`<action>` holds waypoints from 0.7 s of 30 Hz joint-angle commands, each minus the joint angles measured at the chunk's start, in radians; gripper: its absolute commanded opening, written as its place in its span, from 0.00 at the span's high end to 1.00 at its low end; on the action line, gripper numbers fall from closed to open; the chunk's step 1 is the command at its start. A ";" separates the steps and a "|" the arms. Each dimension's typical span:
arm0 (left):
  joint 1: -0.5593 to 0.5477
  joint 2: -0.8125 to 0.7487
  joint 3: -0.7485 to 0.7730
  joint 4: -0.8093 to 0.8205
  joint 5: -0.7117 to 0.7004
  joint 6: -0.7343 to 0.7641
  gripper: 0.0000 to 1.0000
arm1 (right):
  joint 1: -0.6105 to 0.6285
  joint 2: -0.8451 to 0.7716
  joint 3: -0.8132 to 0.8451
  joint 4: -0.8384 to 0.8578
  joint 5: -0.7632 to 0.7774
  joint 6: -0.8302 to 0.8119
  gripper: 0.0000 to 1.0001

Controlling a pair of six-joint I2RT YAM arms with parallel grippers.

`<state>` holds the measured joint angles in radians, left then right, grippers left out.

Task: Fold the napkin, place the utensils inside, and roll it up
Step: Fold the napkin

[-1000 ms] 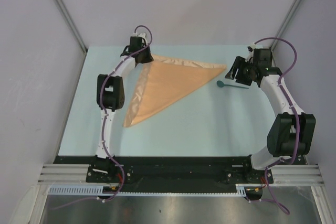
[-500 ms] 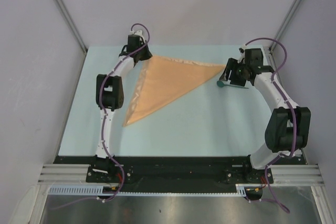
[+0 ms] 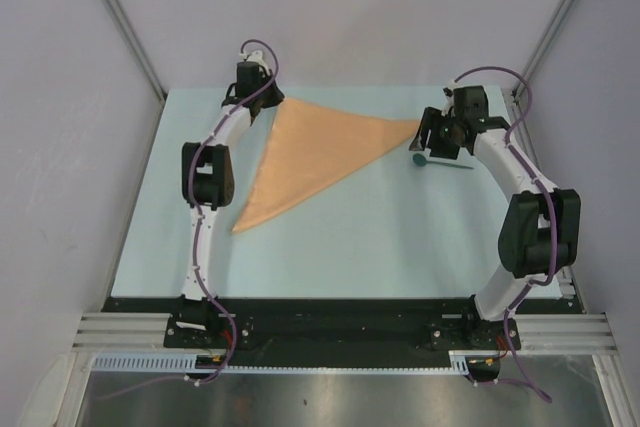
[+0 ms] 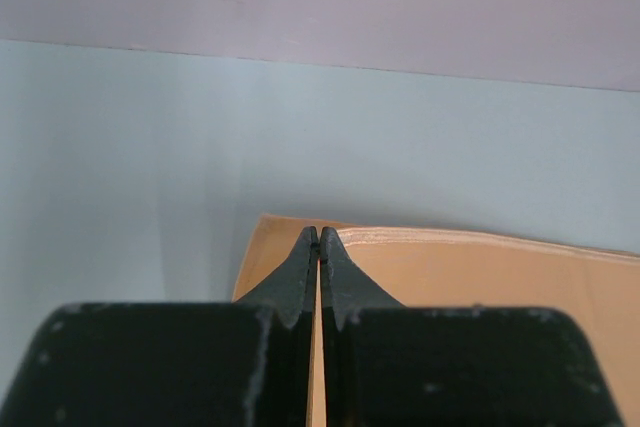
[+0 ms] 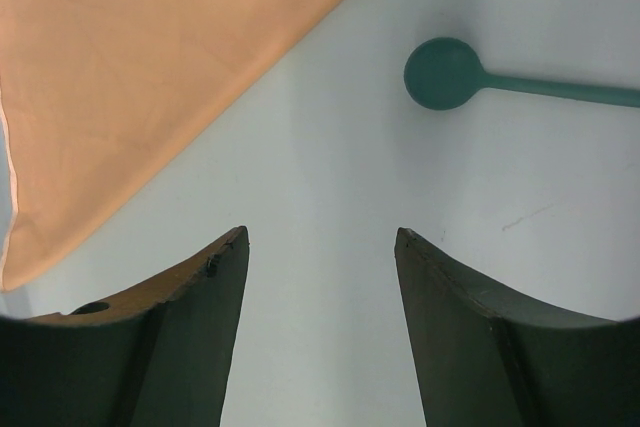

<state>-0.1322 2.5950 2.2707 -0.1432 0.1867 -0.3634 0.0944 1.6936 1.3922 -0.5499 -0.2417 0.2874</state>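
between lilac walls (image 3: 380, 7), a pale table (image 3: 400, 237) bears the napkin (image 3: 310, 152).

The left arm (image 3: 207, 175) reaches toward the far side, and the left gripper (image 4: 318, 242) has its fingers pressed together. The right arm (image 3: 535, 232) bends inward. The right gripper (image 5: 320, 239) points down, fingers spread apart.

White arms (image 3: 203, 239), black joints (image 3: 537, 237), purple cables (image 3: 487, 70)
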 commanded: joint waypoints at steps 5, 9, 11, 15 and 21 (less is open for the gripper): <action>0.011 0.034 0.084 0.053 0.003 -0.020 1.00 | 0.019 0.040 0.067 -0.007 0.019 -0.004 0.35; 0.009 0.039 0.098 0.044 0.004 -0.020 1.00 | 0.024 0.052 0.071 -0.008 0.019 -0.004 0.34; 0.011 0.033 0.092 0.047 -0.010 -0.022 1.00 | 0.025 0.058 0.073 -0.007 0.019 -0.004 0.34; 0.014 0.036 0.092 0.053 -0.001 -0.023 1.00 | 0.030 0.063 0.074 -0.008 0.019 -0.005 0.34; 0.014 0.037 0.092 0.059 0.008 -0.022 1.00 | 0.037 0.077 0.087 -0.010 0.016 -0.008 0.34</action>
<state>-0.1287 2.6335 2.3135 -0.1349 0.1871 -0.3691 0.1215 1.7599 1.4269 -0.5613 -0.2321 0.2871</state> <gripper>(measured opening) 0.005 0.657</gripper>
